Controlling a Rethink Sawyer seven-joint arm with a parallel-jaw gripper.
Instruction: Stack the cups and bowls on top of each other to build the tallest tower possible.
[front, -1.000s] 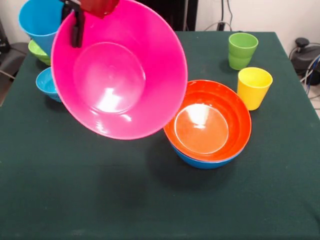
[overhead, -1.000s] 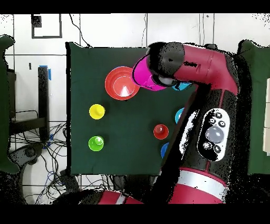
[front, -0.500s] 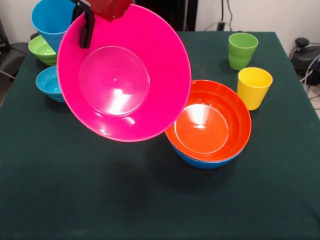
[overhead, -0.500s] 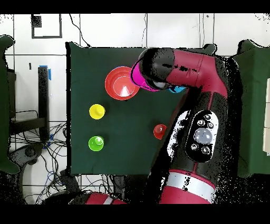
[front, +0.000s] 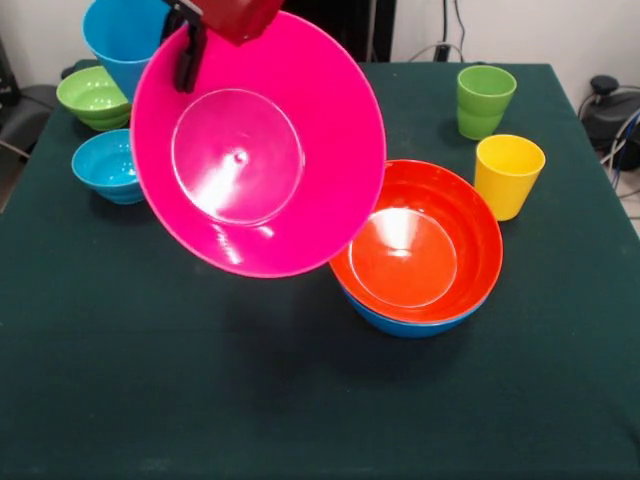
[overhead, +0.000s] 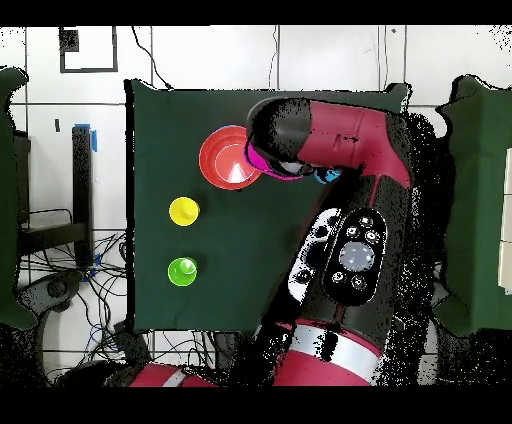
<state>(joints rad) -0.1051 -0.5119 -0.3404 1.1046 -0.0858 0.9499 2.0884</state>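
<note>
Pink bowl glossy, tilted, gripped at rim, airborne.

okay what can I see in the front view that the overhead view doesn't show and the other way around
Only the front view: the inside of the tilted pink bowl, the end effector clamped on its rim, the blue bowl under the orange bowl, the light blue cup, and the small green bowl and small light blue bowl.

Only the overhead view: the arm covering that side of the table.

Both: orange bowl, yellow cup, green cup, part of the pink bowl.
</note>
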